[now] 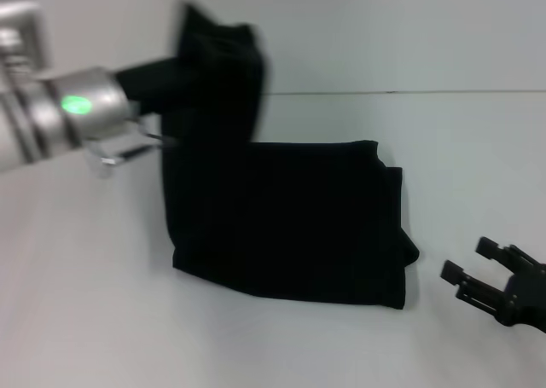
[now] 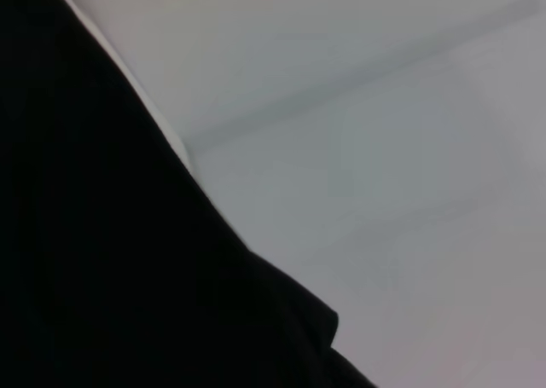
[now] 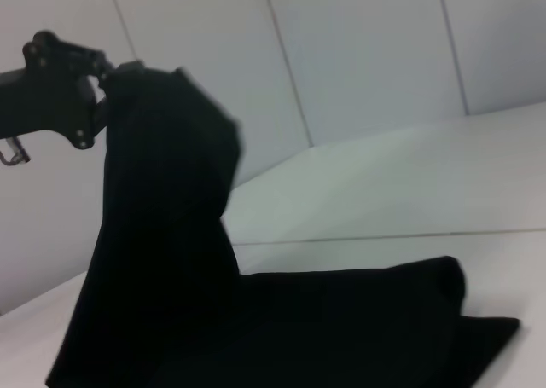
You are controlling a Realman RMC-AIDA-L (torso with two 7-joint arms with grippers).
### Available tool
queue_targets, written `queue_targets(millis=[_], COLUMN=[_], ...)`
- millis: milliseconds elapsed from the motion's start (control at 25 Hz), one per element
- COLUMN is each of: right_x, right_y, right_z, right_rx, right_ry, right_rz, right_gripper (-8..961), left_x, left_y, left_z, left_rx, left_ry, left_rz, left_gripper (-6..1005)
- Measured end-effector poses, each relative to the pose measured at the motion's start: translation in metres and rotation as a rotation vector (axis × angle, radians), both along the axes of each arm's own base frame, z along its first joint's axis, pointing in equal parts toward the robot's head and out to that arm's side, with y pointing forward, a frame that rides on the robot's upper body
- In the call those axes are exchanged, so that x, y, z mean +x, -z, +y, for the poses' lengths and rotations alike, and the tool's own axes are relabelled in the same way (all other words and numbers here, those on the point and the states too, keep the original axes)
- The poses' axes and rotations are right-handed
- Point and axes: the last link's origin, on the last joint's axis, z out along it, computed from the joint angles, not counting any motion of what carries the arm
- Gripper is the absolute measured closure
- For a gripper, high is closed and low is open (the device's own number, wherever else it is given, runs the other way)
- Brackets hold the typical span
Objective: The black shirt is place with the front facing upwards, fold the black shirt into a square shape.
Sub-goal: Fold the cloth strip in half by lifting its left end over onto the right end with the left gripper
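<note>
White surface [image 1: 281, 345] carrying everything, with the black shirt [image 1: 290, 226] lying across its middle, already doubled into a thick rectangle. Rising off the rectangle's left end toward the far edge, one flap of the same cloth, being held up in the air by the left claw [image 1: 166, 85].

Pinching that raised flap from the left edge side, claw closed on the fabric, silver forearm reaching in level and well above the surface. Filling the left part of the left wrist view, dark cloth close against the lens, white showing across the rest.

Waiting near the right front corner, the right claw [image 1: 478, 273], fingers spread wide, holding nothing, just clear of the shirt's right end.

Risking, by this reading, a crooked last fold: carrying the flap over at an angle and landing its edges out of line with the layers beneath, spoiling the square. Risking too a drag on the lower layers, with nothing pinning them, or a slip of the bunched cloth out of the pinch midway.
</note>
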Motion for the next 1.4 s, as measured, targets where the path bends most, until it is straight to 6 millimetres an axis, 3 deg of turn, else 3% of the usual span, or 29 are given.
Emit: queue_targets(millis=[120,200,440,560,880,1120,1240,1400], right_x=[0.005,0.006,0.006,0.006,0.004,0.013,0.012,-0.009], right_y=[-0.003,-0.004,-0.006,-0.006,-0.007,-0.019,-0.023,-0.024], right_z=[-0.006,-0.009,-0.013,-0.012,-0.006,-0.008,-0.009,0.000], right_rx=[0.009,0.013,0.016,0.016,0.027,0.122,0.148,0.137], right_ry=[0.017,0.018,0.013,0.012,0.009,0.078,0.078,-0.035], right_rz=[0.002,0.008,0.017,0.016,0.017,0.053,0.079,0.120], right_gripper=[46,46,46,46,46,45,47,53], left_x=[0.026,0.030,0.006,-0.006,-0.014,-0.008,-0.011,-0.028], left_y=[0.037,0.061,0.122,0.134,0.139,0.134,0.117,0.087], left_z=[-0.009,-0.019,-0.061,-0.078,-0.088,-0.090,-0.090,-0.092], left_rx=[-0.097,-0.155,-0.280,-0.304,-0.256,-0.230,-0.152,-0.004], left_ry=[0.075,0.094,0.035,0.008,0.043,0.117,0.217,0.331], left_rz=[-0.003,-0.017,-0.006,-0.011,0.001,-0.009,-0.009,0.046], left_gripper=[976,976,975,973,966,809,716,574])
